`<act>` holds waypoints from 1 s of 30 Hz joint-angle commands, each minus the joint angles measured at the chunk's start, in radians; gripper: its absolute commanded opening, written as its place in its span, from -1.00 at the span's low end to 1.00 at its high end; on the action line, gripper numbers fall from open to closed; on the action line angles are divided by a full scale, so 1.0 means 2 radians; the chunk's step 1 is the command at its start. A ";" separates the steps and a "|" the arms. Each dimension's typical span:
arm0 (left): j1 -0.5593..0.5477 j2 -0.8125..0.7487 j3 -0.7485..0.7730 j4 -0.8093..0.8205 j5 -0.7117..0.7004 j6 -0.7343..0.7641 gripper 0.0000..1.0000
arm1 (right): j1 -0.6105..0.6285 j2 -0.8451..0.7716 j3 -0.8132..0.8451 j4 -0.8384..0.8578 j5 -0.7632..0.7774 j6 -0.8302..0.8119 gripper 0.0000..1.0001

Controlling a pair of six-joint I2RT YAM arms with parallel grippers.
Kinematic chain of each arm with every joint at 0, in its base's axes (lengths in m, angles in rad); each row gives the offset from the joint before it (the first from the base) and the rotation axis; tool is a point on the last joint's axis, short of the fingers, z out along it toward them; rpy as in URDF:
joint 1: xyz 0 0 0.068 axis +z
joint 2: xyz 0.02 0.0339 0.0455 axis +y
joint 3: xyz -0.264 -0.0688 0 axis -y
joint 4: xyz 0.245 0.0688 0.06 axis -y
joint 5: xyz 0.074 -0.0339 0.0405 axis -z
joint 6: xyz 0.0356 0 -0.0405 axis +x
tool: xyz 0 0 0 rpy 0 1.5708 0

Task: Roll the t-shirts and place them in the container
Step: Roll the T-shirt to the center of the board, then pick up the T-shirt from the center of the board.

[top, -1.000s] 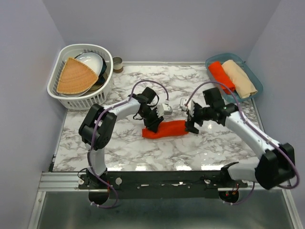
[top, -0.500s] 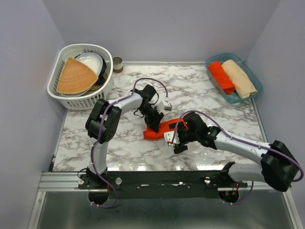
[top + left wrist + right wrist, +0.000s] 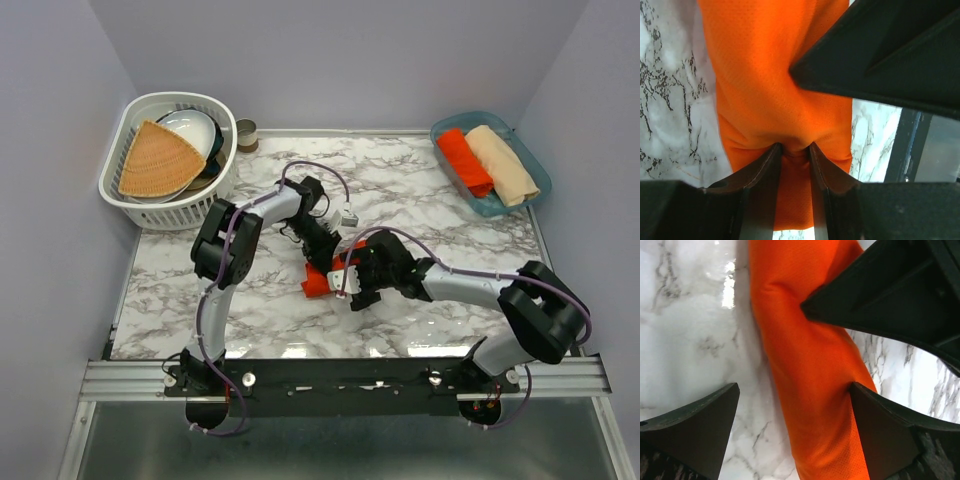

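Marble table [image 3: 170, 290]: white basket [image 3: 185, 213] far-left, blue tray [image 3: 487, 207] far-right, rolled t-shirt [image 3: 315, 285] centre.

Both arms are built alike, with glossy white tube links joined by chunky, rounded black joint housings. The left arm [image 3: 270, 212] and the right arm [image 3: 462, 286] each carry a thin purple cable [image 3: 312, 167] that loops free of the shell near the wrist and runs back along the links. A small white boxy module [image 3: 348, 217] sits by each wrist. The bases bolt onto a black bar [image 3: 340, 385] dotted with small silver screw heads. Seen close, the left gripper [image 3: 795, 146] has matte black fingers [image 3: 757, 175] with flat sides and thin rounded tips, and the right gripper [image 3: 794, 385] shows the same black wedges
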 commanded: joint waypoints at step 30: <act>0.042 0.139 0.125 -0.241 0.041 0.175 -0.25 | 0.004 0.080 -0.013 0.026 -0.063 -0.273 0.38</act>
